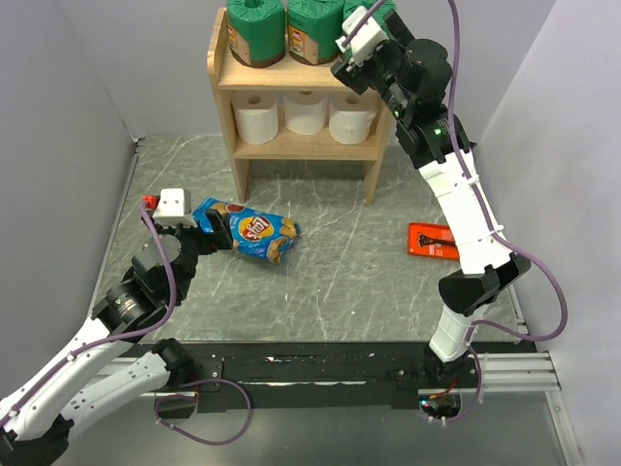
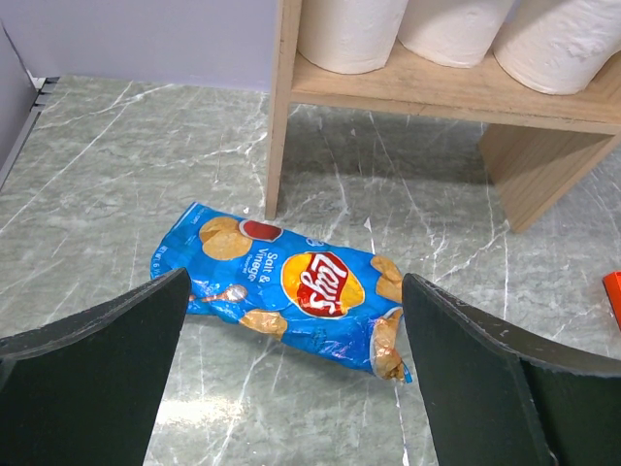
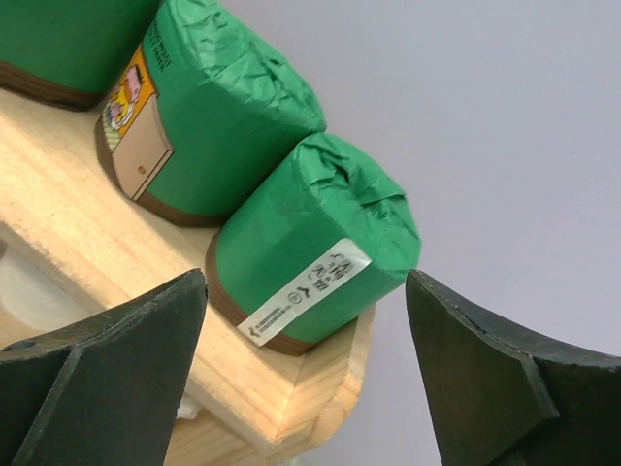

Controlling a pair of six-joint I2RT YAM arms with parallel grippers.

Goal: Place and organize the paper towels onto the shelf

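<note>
Green-wrapped, brown-ended paper towels (image 3: 310,243) top the shelf (image 3: 291,388).

The blue chip bag (image 2: 243,277), just ahead of the left gripper (image 2: 293,282), reads "Lay's" in a red-and-yellow logo (image 2: 315,284), with "Salt & Vinegar" beside it. Ahead of the right gripper (image 3: 306,280), the nearest green roll (image 3: 325,209) bears a white strip label (image 3: 303,291) — print too small to read — as is that on the next roll (image 3: 233,107) and its yellow label (image 3: 129,97).
</note>
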